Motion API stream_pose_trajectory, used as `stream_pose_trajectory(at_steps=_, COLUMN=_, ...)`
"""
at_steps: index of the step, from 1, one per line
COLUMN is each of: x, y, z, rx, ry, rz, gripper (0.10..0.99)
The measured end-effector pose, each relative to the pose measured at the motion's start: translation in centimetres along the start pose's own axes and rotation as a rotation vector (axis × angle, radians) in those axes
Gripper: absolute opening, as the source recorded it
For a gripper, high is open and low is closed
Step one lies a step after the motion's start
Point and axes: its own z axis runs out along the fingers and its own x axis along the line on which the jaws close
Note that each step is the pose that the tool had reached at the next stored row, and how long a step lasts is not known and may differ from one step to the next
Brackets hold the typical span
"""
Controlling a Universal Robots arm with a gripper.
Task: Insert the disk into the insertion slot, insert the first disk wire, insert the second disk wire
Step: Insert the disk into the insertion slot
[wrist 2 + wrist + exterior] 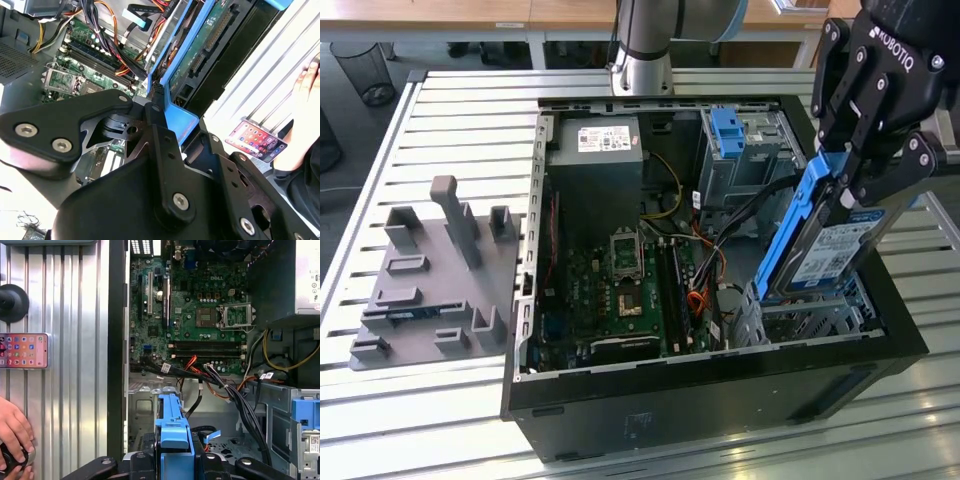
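Disk (pixel 828 255): one, tilted, clamped in hand (pixel 848 192), above insertion slot (pixel 810 322).

disk (pixel 828 250) silver-grey, white printed label, bright blue carrier. gripper (pixel 848 185) black. insertion slot (pixel 815 318) silver, perforated. motherboard (pixel 620 280) green. wires (pixel 239 399) orange, yellow, black. computer case (pixel 720 400) black. desk (pixel 450 110) silver, ribbed slats. fixture block (pixel 430 270) plain grey. phone (pixel 24 351) screen multicoloured icons. tall cage bracket (pixel 728 130) blue.
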Motion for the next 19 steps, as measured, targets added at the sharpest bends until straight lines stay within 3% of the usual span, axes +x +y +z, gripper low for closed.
stream_pose_trajectory(at_steps=19, x=-0.16, y=0.02, z=1.27, rx=0.000, ry=-0.0001, rz=0.000, gripper=0.365)
